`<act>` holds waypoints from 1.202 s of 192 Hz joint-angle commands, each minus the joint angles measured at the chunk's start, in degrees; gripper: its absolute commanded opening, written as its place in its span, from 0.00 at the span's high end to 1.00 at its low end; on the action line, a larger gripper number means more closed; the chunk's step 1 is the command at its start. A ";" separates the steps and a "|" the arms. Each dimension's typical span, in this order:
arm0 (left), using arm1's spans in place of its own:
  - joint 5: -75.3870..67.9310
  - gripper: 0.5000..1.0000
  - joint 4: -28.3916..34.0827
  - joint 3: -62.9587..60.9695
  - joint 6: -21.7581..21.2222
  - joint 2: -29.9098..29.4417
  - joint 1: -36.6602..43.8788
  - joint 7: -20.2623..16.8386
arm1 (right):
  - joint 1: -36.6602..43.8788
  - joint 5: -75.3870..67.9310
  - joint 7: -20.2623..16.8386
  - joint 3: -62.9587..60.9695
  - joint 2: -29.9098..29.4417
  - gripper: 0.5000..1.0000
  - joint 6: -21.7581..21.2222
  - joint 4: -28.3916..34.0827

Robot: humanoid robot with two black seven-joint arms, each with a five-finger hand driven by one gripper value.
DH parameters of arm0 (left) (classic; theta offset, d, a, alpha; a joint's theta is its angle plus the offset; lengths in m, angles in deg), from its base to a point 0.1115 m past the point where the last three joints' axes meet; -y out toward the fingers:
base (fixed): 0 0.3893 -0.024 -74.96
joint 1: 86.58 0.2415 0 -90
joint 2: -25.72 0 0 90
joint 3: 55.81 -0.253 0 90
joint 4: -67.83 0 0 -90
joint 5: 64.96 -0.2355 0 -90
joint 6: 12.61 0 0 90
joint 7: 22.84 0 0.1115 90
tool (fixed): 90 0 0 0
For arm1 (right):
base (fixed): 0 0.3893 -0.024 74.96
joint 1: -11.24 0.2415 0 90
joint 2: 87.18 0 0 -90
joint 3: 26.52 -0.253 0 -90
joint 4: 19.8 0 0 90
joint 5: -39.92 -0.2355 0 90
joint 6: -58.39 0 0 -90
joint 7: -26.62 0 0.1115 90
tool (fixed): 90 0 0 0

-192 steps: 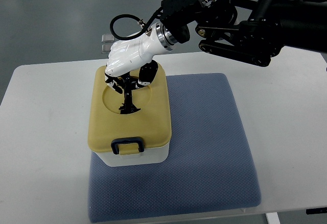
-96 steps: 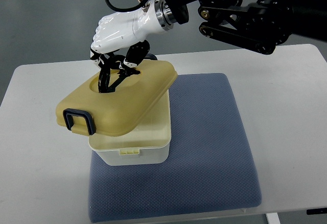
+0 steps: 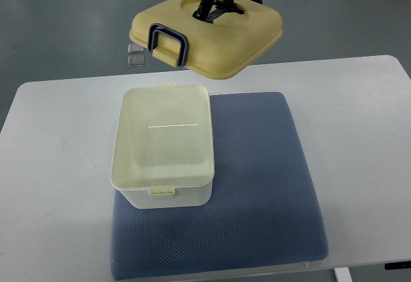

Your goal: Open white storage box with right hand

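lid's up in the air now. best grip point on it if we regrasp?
The black handle in the round recess on top of the lid, coming from above. It stands proud of the recess, so fingers can hook under it. The dark clasp on the front edge is off-centre and would probably tip the lid.

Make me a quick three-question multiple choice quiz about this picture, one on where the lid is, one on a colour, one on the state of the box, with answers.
1. Where is the yellow lid?
A. Seated on the box
B. Lifted up, beyond the box's far end
C. Lying flat on the mat

2. What colour is the mat under the storage box?
A. Blue-grey
B. Red
C. Green

3. What state is the storage box in?
A. Closed and latched
B. Tipped on its side
C. Open, with nothing seen inside

Answers:
1. B, the lid hangs at the top of the picture, held by its black handle, clear of the box.
2. A, the textured pad reads blue-grey.
3. C, the bare inner floor shows through the open top.
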 commanded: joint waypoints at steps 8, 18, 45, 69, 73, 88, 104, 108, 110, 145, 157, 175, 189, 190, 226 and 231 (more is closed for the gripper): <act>0.00 0.00 -0.02 0.00 0.03 0.00 0.00 -0.01 | -4.66 0.53 0.00 0.22 4.87 1.00 0.28 0.00; 0.00 0.00 0.07 0.00 -0.06 0.00 0.00 -0.01 | -6.76 0.71 0.00 0.31 6.10 1.00 1.16 0.00; 0.00 0.00 0.07 0.00 -0.06 0.00 0.00 -0.01 | -12.39 0.88 0.00 2.86 7.15 1.00 6.87 -0.09; 0.00 0.00 -0.02 0.00 -0.06 0.00 0.00 -0.01 | -16.26 0.88 0.00 6.99 6.98 1.00 12.41 -1.41; 0.00 0.00 -0.02 0.00 -0.06 0.00 0.00 -0.01 | -17.05 0.88 0.00 7.70 6.89 1.00 13.46 -1.67; 0.00 0.00 0.07 0.00 0.03 0.00 0.00 -0.01 | -19.68 0.88 0.00 10.07 6.19 1.00 17.24 -2.81; 0.00 0.00 -0.02 0.00 0.03 0.00 0.00 -0.01 | -21.62 0.79 0.00 10.77 5.40 1.00 19.26 -3.52; 0.00 0.00 -0.02 0.00 -0.06 0.00 0.00 -0.01 | -21.97 0.79 0.00 10.77 5.04 1.00 19.35 -3.52; 0.00 0.00 -0.02 0.00 0.03 0.00 0.00 -0.01 | -22.23 0.79 0.00 10.77 4.87 1.00 19.44 -3.60; 0.00 0.00 -0.02 0.00 0.03 0.00 0.00 -0.01 | -24.52 -0.26 0.00 10.42 2.14 0.44 19.61 -3.78; 0.00 0.00 -0.02 0.00 0.03 0.00 0.00 -0.01 | -25.13 -1.32 0.00 10.24 1.44 0.13 19.70 -3.78; 0.00 0.00 0.07 0.00 0.03 0.00 0.00 -0.01 | -25.49 -4.22 0.00 10.24 0.30 0.13 20.40 -3.69; 0.00 0.00 -0.02 0.00 0.03 0.00 0.00 -0.01 | -25.31 -4.92 0.00 10.16 0.21 0.12 20.23 -3.69; 0.00 0.00 -0.02 0.00 0.03 0.00 0.00 -0.01 | -25.31 -4.92 0.00 10.16 0.12 0.12 20.23 -3.69; 0.00 0.00 -0.02 0.00 -0.06 0.00 0.00 -0.01 | -22.59 -5.53 0.00 9.98 1.09 0.11 11.36 -3.69; 0.00 0.00 -0.02 0.00 -0.06 0.00 0.00 -0.01 | -22.23 -6.15 0.00 9.54 1.18 0.11 9.24 -3.69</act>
